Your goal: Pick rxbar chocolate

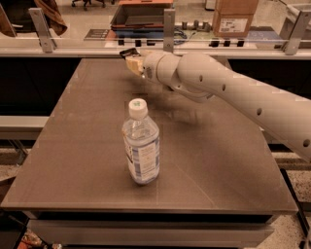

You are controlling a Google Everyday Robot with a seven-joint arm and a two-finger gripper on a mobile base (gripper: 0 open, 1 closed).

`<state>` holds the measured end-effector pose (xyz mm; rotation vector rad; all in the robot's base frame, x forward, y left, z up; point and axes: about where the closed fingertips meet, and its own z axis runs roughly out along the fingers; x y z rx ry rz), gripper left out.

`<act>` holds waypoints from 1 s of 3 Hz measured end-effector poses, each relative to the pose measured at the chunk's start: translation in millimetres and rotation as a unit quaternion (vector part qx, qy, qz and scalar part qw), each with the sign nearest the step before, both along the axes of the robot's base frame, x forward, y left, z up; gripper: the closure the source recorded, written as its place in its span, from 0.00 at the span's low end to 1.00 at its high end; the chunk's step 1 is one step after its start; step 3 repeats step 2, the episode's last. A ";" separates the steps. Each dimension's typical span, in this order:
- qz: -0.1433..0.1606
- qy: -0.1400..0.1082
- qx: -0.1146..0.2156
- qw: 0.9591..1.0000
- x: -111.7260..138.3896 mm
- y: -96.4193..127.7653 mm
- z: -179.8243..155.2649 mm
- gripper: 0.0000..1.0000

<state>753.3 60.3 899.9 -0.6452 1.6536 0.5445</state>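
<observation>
We see the claw (131,61) over the desk's (82,146) far edge, the dark rxbar chocolate (127,51) at its tip, grip we cannot tell; a shallow pinch could drop it.

The arm (252,104) runs off the right edge of the frame, so where it starts is out of sight. The hand (129,58) is in the upper middle, over the counter's (73,146) far edge. The dark bar (127,51) at its tip shows only as a sliver, its print too small to read. The text on the bottle's (141,146) label is also too small to read. Along the top edge the tray (141,14), the box (235,17) and a brown cloth (51,12) are cut off. Lower left, under the counter, lies blurred clutter (29,239) I cannot name.
</observation>
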 end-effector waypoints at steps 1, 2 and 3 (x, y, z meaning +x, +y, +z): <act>-0.006 -0.025 -0.014 1.000 0.4 -9.9 32.7 1.00; -0.006 -0.025 -0.014 1.000 0.3 -9.9 32.7 1.00; -0.006 -0.025 -0.014 1.000 0.3 -9.9 32.7 1.00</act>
